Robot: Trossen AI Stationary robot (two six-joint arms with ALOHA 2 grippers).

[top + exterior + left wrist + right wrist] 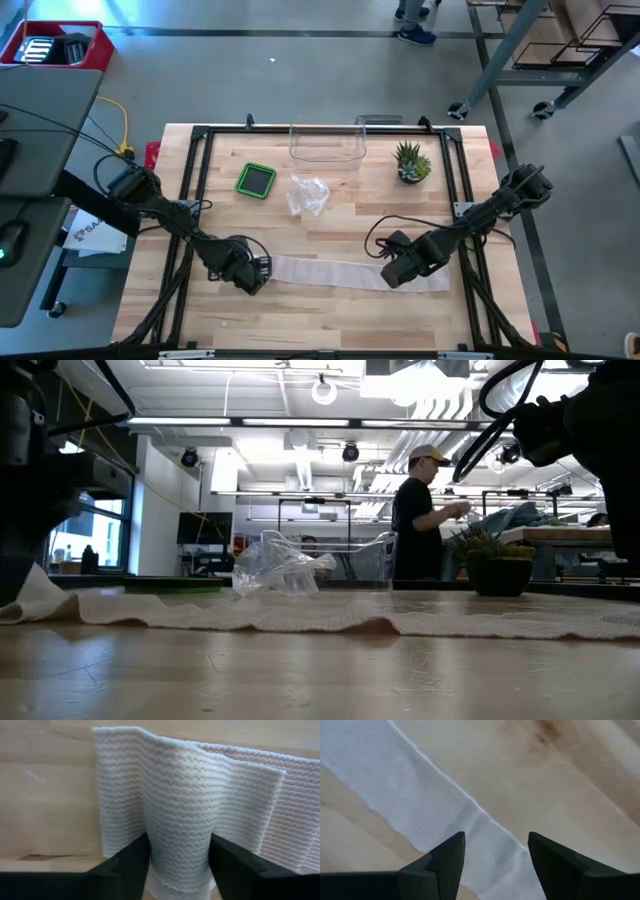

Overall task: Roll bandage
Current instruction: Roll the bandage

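Observation:
A long white bandage (330,270) lies flat along the table's near part, running from left to right. At its left end my left gripper (255,275) points down and is closing on a raised hump of the cloth (190,795). That end also curls up off the wood in the low view (30,595). My right gripper (398,272) hangs open above the strip's right part (420,810), with a finger over each edge and clear of the cloth. My left gripper is closing on the bandage near its left end with both fingers (142,857), coming from above and pointing down. The cloth between them forms an upright fold (177,850) that bulges up from the table. The rest of the strip lies slack on the wood.
A green square container (256,180), crumpled clear plastic (308,195), a clear bin (327,145) and a small potted plant (411,163) stand at the far side. A black frame (200,140) runs around the tabletop. A person (420,510) stands in the room beyond.

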